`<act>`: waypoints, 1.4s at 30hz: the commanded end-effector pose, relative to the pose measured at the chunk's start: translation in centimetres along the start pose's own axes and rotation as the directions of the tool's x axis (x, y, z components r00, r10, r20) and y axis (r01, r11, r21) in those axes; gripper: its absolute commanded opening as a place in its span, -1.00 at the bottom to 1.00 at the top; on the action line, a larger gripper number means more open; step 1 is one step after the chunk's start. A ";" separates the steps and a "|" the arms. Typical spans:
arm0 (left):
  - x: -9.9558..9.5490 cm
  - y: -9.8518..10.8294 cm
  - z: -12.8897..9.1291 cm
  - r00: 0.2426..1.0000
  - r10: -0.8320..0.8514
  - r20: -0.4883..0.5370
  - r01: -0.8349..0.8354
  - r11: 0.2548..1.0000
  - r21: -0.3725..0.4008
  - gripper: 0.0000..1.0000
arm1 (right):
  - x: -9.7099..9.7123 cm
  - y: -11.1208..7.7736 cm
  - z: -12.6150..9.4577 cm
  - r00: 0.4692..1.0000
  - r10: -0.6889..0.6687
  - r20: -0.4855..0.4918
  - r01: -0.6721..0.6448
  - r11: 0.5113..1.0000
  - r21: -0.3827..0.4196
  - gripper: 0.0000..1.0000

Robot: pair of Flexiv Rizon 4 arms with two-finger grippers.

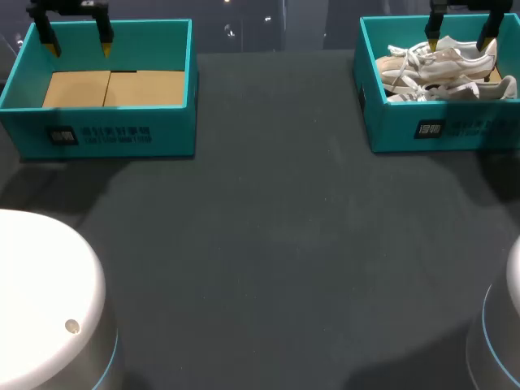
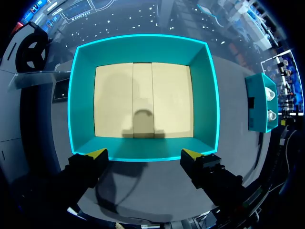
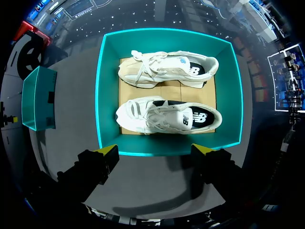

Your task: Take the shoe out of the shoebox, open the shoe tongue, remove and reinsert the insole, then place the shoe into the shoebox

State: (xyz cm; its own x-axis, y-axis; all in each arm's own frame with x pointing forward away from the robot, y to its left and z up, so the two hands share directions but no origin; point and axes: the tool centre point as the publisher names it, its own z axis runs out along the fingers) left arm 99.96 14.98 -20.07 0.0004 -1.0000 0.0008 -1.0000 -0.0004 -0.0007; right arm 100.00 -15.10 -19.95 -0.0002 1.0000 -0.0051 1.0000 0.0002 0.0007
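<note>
The pair of white sneakers [image 3: 167,93] lies side by side on the tan cardboard floor of the teal shoebox [image 3: 106,95], toes pointing the same way. The right wrist view looks straight down into them and shows the dark insole inside the nearer sneaker [image 3: 167,118] and the laces over the farther sneaker [image 3: 164,69]. From the head view the same pair [image 1: 443,69] reads only as a pale tangle behind the shoebox's [image 1: 455,130] front wall. The right gripper [image 3: 156,150] hangs above the shoebox's front wall, fingers spread wide and touching nothing, the nearer sneaker just ahead of them. Well apart from the shoebox across the dark table [image 1: 268,244], a second teal box [image 2: 80,100] shows its cardboard floor. The left gripper [image 2: 144,153] hangs over that box's front wall, equally wide and holding nothing.
</note>
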 end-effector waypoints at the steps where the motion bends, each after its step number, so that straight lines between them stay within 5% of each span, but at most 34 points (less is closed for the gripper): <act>1: 0.0 0.0 -0.1 1.000 0.000 0.001 0.000 1.000 0.000 1.00 | 0.0 0.0 0.0 1.000 0.000 0.000 0.000 1.000 0.000 1.00; 14: 0.0 0.0 -0.1 1.000 0.000 0.001 0.000 1.000 0.000 1.00 | -0.5 0.0 -0.1 1.000 0.004 0.014 -0.004 1.000 -0.006 1.00; 22: 0.0 0.0 -0.1 1.000 0.000 0.001 0.000 1.000 0.000 1.00 | -4.2 0.4 0.0 0.999 0.015 0.045 -0.014 1.000 -0.014 1.00; 42: 0.0 0.0 -0.1 1.000 0.000 0.001 0.000 1.000 0.000 1.00 | -11.5 1.6 6.4 0.995 0.004 0.099 -0.004 1.000 0.004 1.00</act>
State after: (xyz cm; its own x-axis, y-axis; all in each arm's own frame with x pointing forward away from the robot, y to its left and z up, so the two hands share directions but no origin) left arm 99.96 14.98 -20.07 0.0004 -1.0000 0.0008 -1.0000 -0.0004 -0.0008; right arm 101.06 -26.10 -25.25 0.0052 0.9936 -0.1129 1.0000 -0.0049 0.0031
